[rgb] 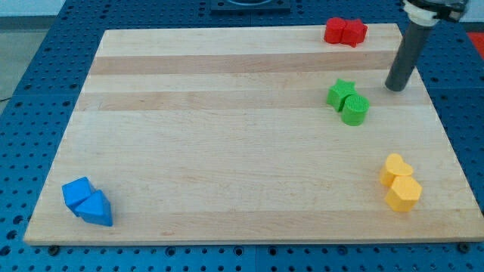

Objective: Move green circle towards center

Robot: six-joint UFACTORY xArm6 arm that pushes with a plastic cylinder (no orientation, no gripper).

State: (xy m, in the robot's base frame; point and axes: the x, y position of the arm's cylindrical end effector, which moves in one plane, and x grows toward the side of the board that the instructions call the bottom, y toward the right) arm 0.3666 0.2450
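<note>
The green circle (355, 109) is a short green cylinder on the wooden board (227, 136) at the view's right, above mid-height. It touches a green star (340, 92) on its upper left. My tip (394, 88) is the lower end of the dark rod coming down from the view's top right. It rests on the board to the right of and slightly above the green circle, a small gap away, touching no block.
Two red blocks (345, 32) sit together at the board's top edge, right of centre. Two yellow blocks (400, 181) sit together at the lower right. Two blue blocks (88, 202) sit together at the lower left corner. A blue perforated table surrounds the board.
</note>
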